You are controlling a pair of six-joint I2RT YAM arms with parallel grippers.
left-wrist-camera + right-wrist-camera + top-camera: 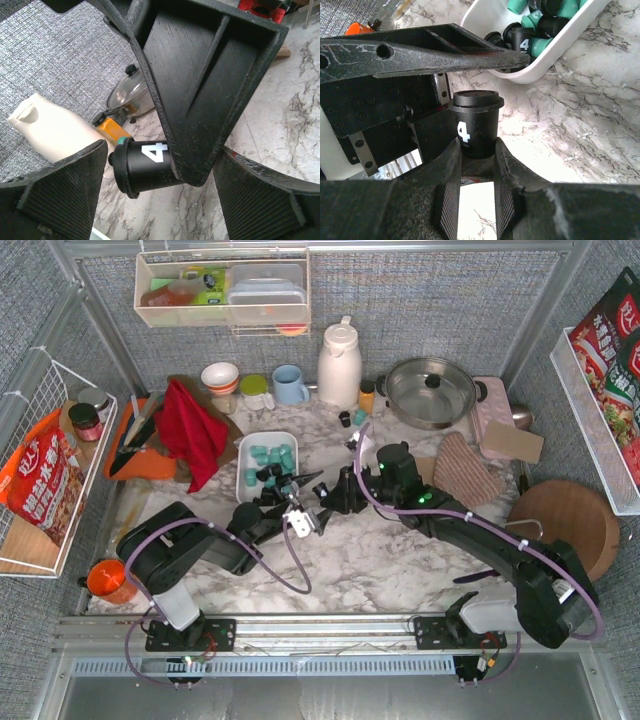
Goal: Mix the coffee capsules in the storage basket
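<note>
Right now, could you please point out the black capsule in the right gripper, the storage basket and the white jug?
black capsule (480,131): right wrist view, side wall.
storage basket (555,59): right wrist view, outer wall.
white jug (339,370): top external view, body.

Your storage basket (262,438) (555,52) is a white, shallow, rounded-rectangular tray lying flat on the marble worktop. The coffee capsules (270,454) (536,30) inside it are small flanged pods heaped loosely, many on their sides. From above, the teal ones crowd the far end and the black ones the near end. One black capsule (477,125) (147,167), with a white "4" on its side, is outside the basket. It is pinched by its narrow end in your right hand (477,148), wide rim facing sideways, above bare worktop just beside the basket's wall.
</note>
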